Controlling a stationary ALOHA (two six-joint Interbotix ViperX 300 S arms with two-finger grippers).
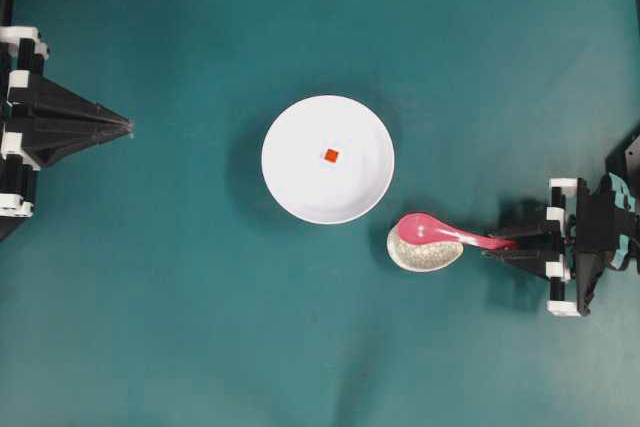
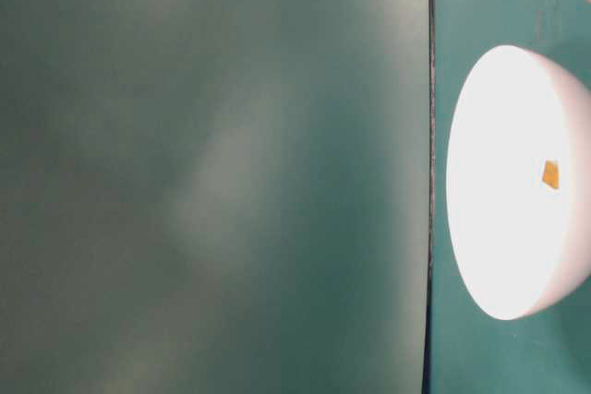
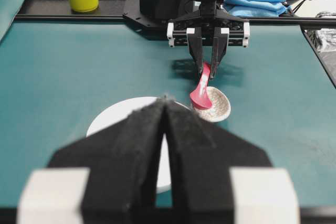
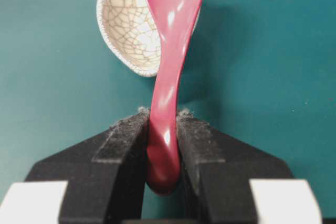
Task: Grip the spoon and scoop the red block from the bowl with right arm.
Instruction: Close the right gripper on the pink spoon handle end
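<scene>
With the crackle-patterned dish (image 4: 134, 27) as landmark, the right pincer (image 4: 163, 124) sits on its near side, pads pressed on the handle end of the spoon (image 4: 170, 51), whose scoop rests over the dish. Lift straight and level so the slick handle doesn't twist. Just beyond, the bowl (image 1: 290, 192) holds the red block (image 1: 331, 155); farthest off, the left pincer (image 3: 165, 109) is closed, empty.

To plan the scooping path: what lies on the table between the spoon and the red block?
Overhead view: only the white bowl's rim and bare inner floor separate the spoon from the red block.
</scene>
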